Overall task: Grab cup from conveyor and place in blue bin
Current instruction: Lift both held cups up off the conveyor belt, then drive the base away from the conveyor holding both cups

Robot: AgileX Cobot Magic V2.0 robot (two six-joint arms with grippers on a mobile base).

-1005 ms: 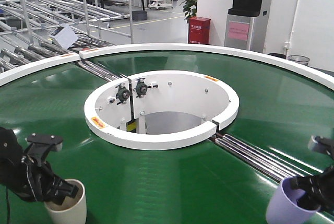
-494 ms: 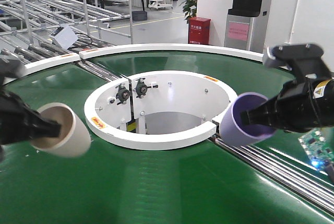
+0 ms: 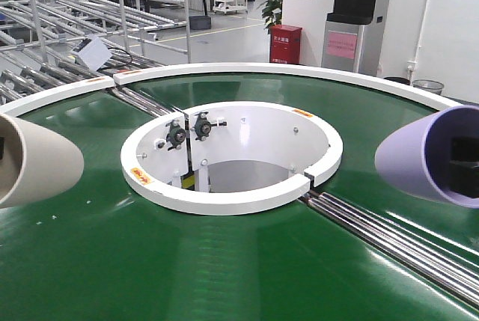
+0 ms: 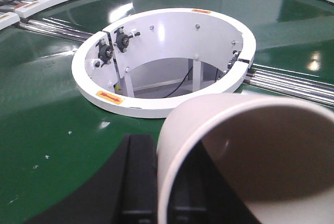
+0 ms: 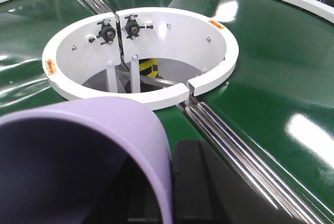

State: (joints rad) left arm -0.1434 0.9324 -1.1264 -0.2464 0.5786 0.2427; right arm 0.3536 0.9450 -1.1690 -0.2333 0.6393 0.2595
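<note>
The conveyor's dark green belt rings a white central well. My left gripper is shut on the rim wall of a cream cup, one finger outside and one inside; the cup is held high at the left edge of the front view, lying on its side. My right gripper is shut on the rim wall of a lilac cup, which shows big at the right edge of the front view, also on its side. The blue bin is out of view.
Steel roller strips cross the belt at front right and back left. Metal flow racks stand behind on the left, a red cabinet and a black-and-grey machine behind the conveyor.
Both arms have lifted their cups off the belt and drawn them up and outward toward the camera; the cups now fill the left and right edges of the front view.
</note>
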